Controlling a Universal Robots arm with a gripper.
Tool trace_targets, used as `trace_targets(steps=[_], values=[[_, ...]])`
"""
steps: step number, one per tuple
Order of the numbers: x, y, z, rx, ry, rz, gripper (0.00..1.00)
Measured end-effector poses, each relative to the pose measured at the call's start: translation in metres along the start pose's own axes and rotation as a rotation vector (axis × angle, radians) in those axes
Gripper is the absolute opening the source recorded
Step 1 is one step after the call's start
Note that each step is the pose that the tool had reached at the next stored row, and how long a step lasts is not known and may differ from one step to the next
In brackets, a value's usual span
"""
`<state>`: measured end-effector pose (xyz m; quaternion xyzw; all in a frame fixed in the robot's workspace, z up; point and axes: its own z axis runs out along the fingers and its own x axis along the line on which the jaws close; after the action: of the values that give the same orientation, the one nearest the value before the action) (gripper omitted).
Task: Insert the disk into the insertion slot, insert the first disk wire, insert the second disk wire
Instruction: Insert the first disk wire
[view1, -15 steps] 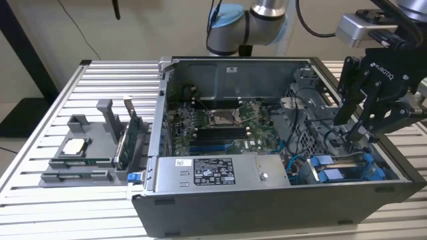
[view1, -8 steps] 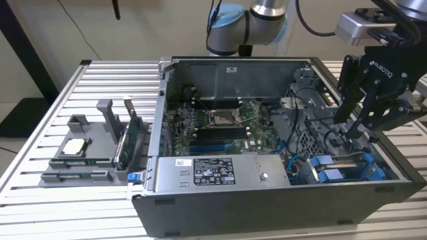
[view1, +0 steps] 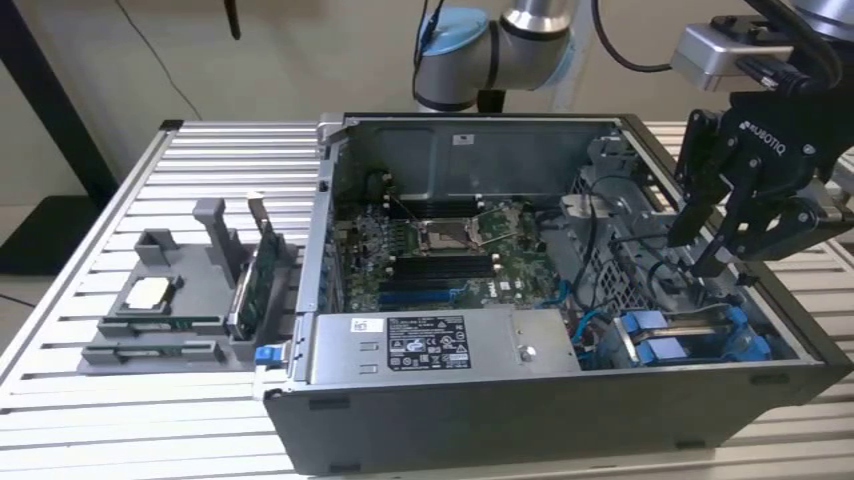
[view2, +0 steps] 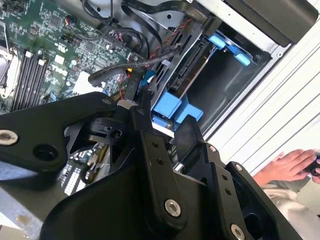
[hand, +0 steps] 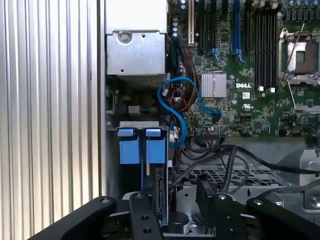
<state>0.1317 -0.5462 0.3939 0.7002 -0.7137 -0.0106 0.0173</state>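
Note:
The disk sits edge-up in the drive bay at the case's front corner on the exterior view's right. Its blue carrier (view1: 667, 340) (hand: 135, 147) (view2: 172, 107) shows in all views, and its grey connector edge (hand: 160, 195) points into the case. My black gripper (view1: 701, 250) (hand: 175, 210) (view2: 170, 130) hovers over that end, open. The disk edge stands below the fingers, apart from both. A blue data wire (hand: 175, 100) loops beside the bay, and black wires (hand: 225, 155) lie loose next to the disk's end.
The open computer case (view1: 534, 410) lies on a slatted metal table (view1: 200, 150), with the motherboard (view1: 441, 250) and power supply (view1: 427, 345) inside. A grey fixture (view1: 174, 300) with parts stands at the exterior view's left. A person's hand (view2: 290, 165) rests beside the case.

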Motion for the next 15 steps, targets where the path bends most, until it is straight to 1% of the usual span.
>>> trace_targets(steps=[3, 4, 6, 7, 8, 12, 15], values=[[-0.0001, -0.0001, 0.0002, 0.0005, -0.0002, 0.000, 0.47], [-0.0002, -0.0001, 0.0005, 0.0022, -0.0003, 0.000, 0.47], [-0.0003, -0.0001, 0.0010, 0.0098, -0.0004, 0.000, 0.47], [-0.0003, -0.0001, 0.0009, 0.0118, -0.0011, 0.000, 0.47], [-0.0005, -0.0002, 0.0008, 0.0118, -0.0016, 0.000, 0.47], [-0.0006, 0.0003, -0.0067, 0.0119, -0.0019, 0.000, 0.47], [-0.0012, 0.0004, -0.0098, 0.0119, -0.0019, 0.000, 0.47]])
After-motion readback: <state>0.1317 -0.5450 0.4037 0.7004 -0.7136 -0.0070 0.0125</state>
